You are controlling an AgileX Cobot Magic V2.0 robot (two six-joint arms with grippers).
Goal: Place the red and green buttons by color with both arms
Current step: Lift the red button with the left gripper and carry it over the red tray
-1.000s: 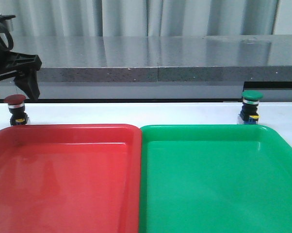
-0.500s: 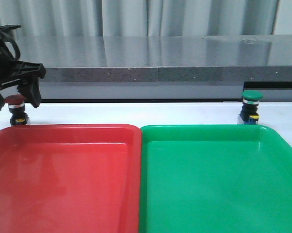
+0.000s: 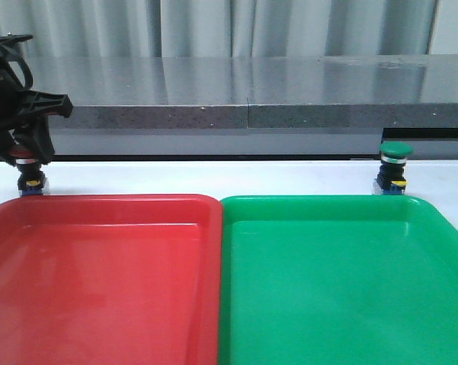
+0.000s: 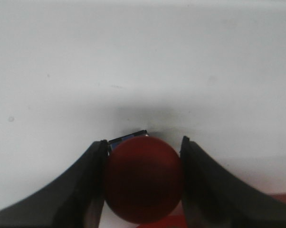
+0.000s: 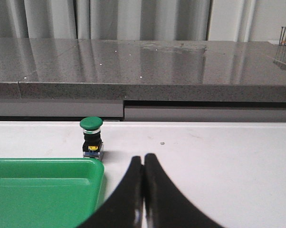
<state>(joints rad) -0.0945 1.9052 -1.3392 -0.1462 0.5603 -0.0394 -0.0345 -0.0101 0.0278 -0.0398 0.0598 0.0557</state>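
Red button: glossy domed cap, standing on the white tabletop just behind the red tray; body mostly hidden in the wrist view.
Left gripper: black angular fingers are squeezing the cap from both sides.
Green button: standing upright behind the green tray, nothing touching it.
Right gripper: curved fingers are sitting pressed together, holding nothing, well away from the green button.
Trays: smooth shiny plastic, rounded corners, front edges cut off.
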